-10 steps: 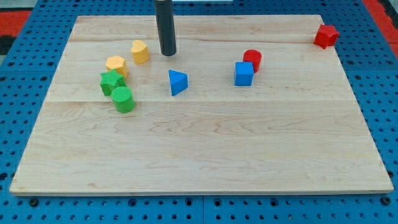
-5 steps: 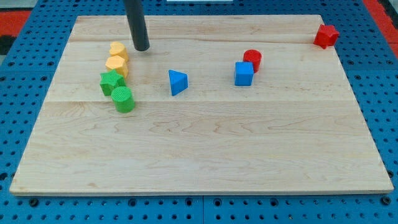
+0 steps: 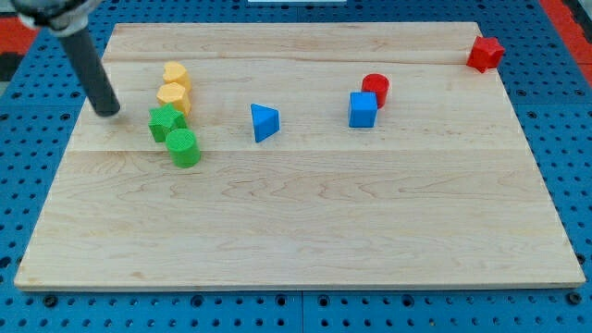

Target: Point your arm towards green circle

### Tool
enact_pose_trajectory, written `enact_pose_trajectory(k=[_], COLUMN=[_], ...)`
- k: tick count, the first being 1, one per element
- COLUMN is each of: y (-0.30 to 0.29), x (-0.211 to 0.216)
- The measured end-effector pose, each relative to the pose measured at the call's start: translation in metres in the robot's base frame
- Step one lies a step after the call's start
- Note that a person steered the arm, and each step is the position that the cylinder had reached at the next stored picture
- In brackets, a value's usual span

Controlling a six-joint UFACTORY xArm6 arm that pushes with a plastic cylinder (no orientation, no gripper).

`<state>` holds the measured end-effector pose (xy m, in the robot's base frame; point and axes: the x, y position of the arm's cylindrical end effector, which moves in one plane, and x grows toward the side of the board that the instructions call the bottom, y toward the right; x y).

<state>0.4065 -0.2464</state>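
Sitting left of cluster, my tip (image 3: 109,111) | green circle (image 3: 184,148) lying right and nearer, green star (image 3: 165,121) between | bare rod, no fingers, touching nothing

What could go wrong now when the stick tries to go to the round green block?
My tip sits at the view's left of the green star, and the green circle lies just past that star. Going straight across, I would likely bump the star first and shove it into the circle. The two yellow blocks crowd right above the star, so a nudge there could push the whole bunch around.
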Motion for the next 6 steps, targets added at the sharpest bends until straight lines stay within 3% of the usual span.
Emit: enact_pose_trajectory(k=[1, 2, 3, 4, 6], y=[0.011, 0.084, 0.166, 0.19, 0.121], x=[0.083, 0.139, 0.144, 0.122, 0.06])
